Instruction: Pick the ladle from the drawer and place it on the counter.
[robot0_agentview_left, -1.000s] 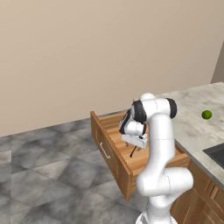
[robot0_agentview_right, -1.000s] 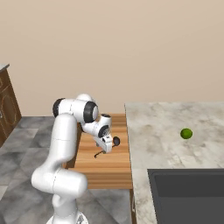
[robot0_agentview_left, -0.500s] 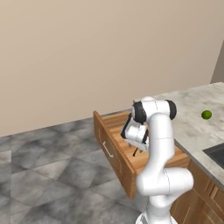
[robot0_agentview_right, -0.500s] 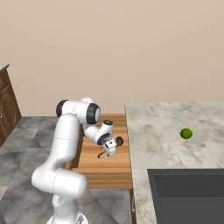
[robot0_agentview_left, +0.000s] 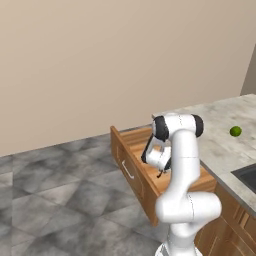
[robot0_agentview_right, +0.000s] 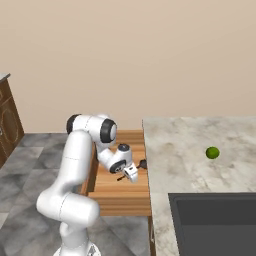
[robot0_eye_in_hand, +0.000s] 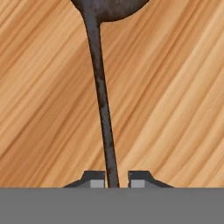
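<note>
Drawer (robot0_eye_in_hand: 175, 87) floor: pincer (robot0_eye_in_hand: 117, 180) straddles ladle (robot0_eye_in_hand: 101, 87) handle.

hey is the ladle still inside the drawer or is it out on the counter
Inside the drawer. The ladle lies over the drawer floor's wood grain, its handle between the gripper tips, off the counter.

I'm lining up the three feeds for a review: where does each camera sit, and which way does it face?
Left base view: behind the arm to its left, looking forward and down at the open drawer and counter; arm rises lower right.
Right base view: behind, to its right; same drawer, counter, green ball; arm lower left.
Hand view: on the hand, looking along the fingers at the ladle, which the right base view shares.
</note>
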